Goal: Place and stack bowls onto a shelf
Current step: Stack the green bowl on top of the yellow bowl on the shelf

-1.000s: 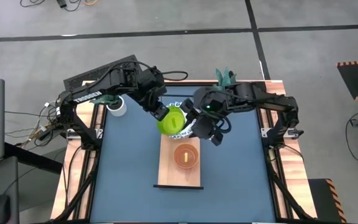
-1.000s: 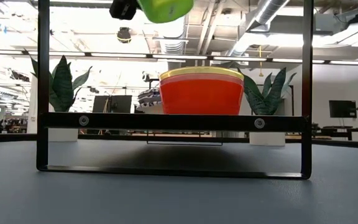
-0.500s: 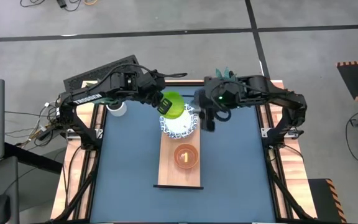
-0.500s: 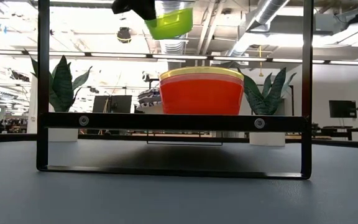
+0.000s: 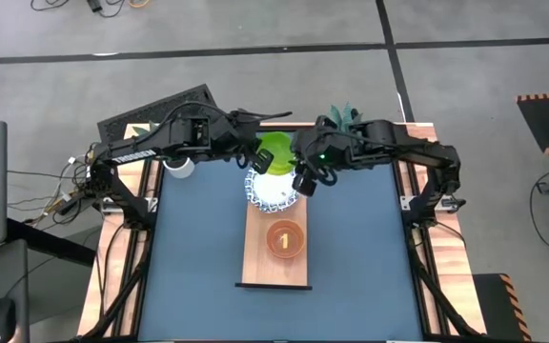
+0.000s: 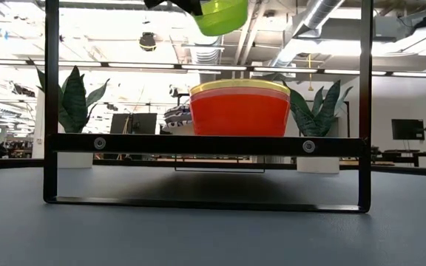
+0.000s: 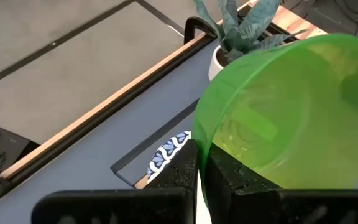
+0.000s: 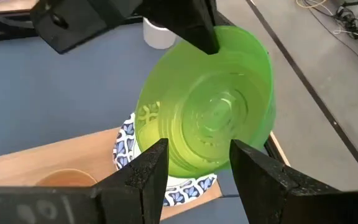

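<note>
My left gripper (image 5: 255,160) is shut on the green bowl (image 5: 274,154), held high over the far end of the light-wood shelf (image 5: 260,267). The bowl also shows at the top of the low view (image 6: 220,15). Under it a white bowl with a blue-patterned rim (image 5: 273,193) sits on the shelf. An orange-red bowl sits on the shelf's middle. My right gripper (image 5: 305,179) is open just right of the green bowl, facing its opening (image 8: 210,112). Whether it touches the bowl, I cannot tell. My left gripper pinches the green bowl's rim (image 7: 196,140) between its two fingers, one on each side of the wall. The fingers come from the table's left. The bowl is lifted clear and tipped, its opening turned toward my right arm.
A white plant pot (image 5: 179,165) stands at the far left of the blue tabletop and a potted plant (image 5: 346,119) at the far right. A black frame (image 6: 50,111) stands across the low view in front of the shelf.
My left gripper has carried the green bowl toward the table's far edge and a little to the right, and the bowl has tipped toward my right arm. My right gripper has gone toward the far edge, up to the green bowl.
</note>
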